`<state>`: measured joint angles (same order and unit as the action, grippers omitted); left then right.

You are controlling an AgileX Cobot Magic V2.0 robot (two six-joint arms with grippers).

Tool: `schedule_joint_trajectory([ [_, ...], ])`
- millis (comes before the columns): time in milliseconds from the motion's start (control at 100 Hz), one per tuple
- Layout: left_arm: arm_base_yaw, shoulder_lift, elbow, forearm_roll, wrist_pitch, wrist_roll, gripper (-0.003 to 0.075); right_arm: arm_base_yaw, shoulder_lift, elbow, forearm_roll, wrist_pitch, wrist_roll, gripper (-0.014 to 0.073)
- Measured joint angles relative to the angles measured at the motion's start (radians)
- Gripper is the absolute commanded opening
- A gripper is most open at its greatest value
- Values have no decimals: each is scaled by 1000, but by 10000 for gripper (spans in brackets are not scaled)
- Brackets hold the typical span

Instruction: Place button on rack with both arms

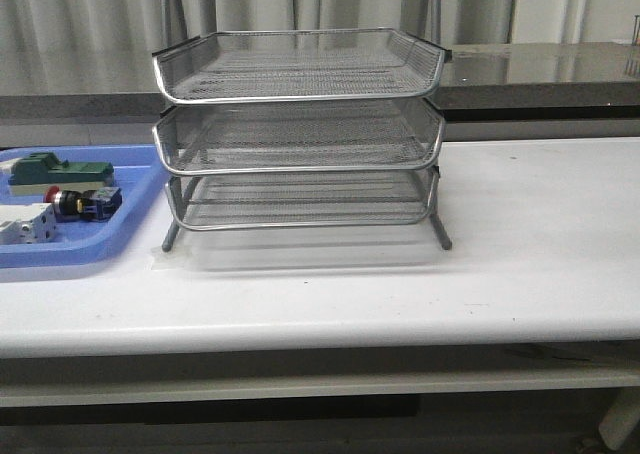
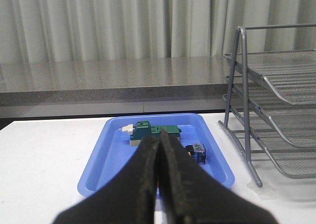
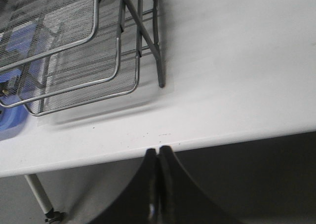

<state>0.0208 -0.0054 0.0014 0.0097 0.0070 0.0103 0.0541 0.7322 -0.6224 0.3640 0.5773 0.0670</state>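
Note:
The button (image 1: 72, 204) lies on its side in a blue tray (image 1: 130, 224) at the table's left, red cap pointing left. The three-tier wire rack (image 1: 300, 168) stands mid-table, all tiers bare. Neither gripper shows in the front view. In the left wrist view my left gripper (image 2: 159, 138) is shut with nothing in it, hanging above the near part of the tray (image 2: 103, 160); the button (image 2: 196, 152) peeks out just beside its fingers, cap hidden. My right gripper (image 3: 158, 150) is shut and holds nothing, over the table's front edge, apart from the rack (image 3: 118, 61).
A green block (image 1: 60, 169) and a white block (image 1: 25, 224) share the blue tray with the button. A grey counter (image 1: 540, 74) and curtains run behind the white table (image 1: 540, 234). The rack's feet (image 1: 443, 242) rest near the table's middle.

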Motion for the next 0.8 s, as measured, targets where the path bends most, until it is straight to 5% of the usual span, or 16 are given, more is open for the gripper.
schedule_joint_trajectory([
  [180, 0, 0, 0, 0, 0, 0, 4, 0, 64, 0, 73, 0, 0, 14],
  [440, 0, 0, 0, 0, 0, 0, 4, 0, 145, 0, 189, -9, 0, 430],
  [800, 0, 0, 0, 0, 0, 0, 4, 20, 325, 0, 396, -134, -108, 441],
])
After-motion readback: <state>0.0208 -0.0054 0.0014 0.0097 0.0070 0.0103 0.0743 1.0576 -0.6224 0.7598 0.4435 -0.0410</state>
